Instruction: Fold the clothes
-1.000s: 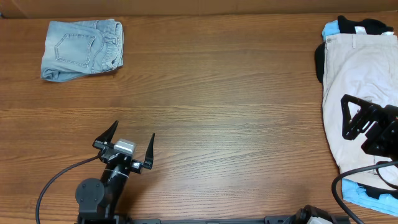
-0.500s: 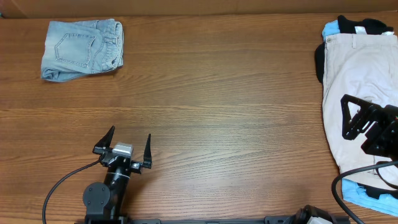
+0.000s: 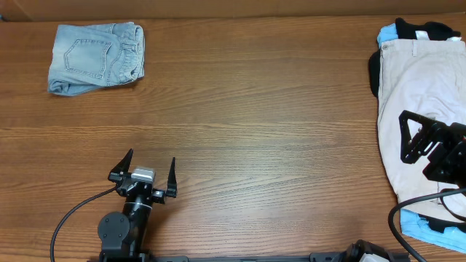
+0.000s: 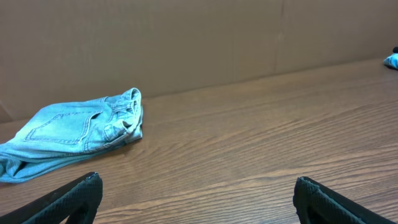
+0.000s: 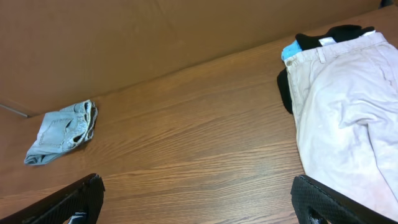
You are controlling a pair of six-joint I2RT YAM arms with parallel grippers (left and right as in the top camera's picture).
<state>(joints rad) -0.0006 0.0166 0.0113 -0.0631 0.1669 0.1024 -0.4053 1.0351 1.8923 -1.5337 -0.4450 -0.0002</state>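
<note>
Most of the blue garment (image 3: 393,33) and the black one (image 3: 431,30) is buried under the beige trousers (image 3: 422,80), which run off your wooden bench's (image 3: 255,109) right edge, lengthwise front to back, waistband toward the cardboard wall (image 4: 186,37). Folded jeans (image 3: 96,57) sit far left. Your left fingers (image 4: 71,196) and right fingers (image 5: 74,198) are spread wide, holding nothing.
</note>
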